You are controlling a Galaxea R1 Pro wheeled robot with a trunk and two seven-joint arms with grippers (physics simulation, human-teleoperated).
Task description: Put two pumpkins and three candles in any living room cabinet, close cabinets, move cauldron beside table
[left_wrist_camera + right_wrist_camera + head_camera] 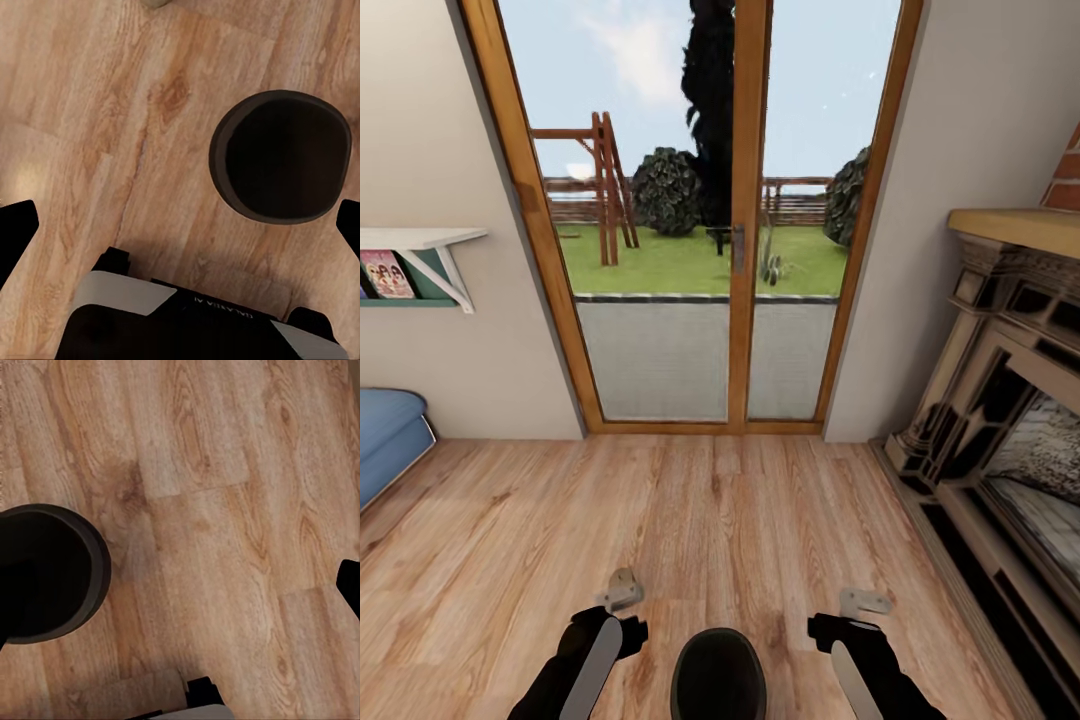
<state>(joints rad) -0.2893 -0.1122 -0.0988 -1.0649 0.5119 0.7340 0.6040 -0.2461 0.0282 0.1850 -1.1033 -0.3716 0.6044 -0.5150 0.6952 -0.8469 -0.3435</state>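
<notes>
The pumpkins, candles, cabinet and table are out of view. I face the wood-framed glass doors (690,250) of the living room across bare plank floor (700,520). My left gripper (622,590) and right gripper (863,601) hang low over the floor, both open and holding nothing. In the left wrist view the black fingertips (19,232) stand wide apart, and in the right wrist view one fingertip (349,585) sits at the frame's edge. A dark rounded shape (718,675) lies between my arms, the cauldron.
The red-brick fireplace (1000,430) with its wooden mantel stands along the right wall. A corner of the blue sofa (388,435) juts in at the left, under a white wall shelf (420,245) with books. Open floor reaches to the doors.
</notes>
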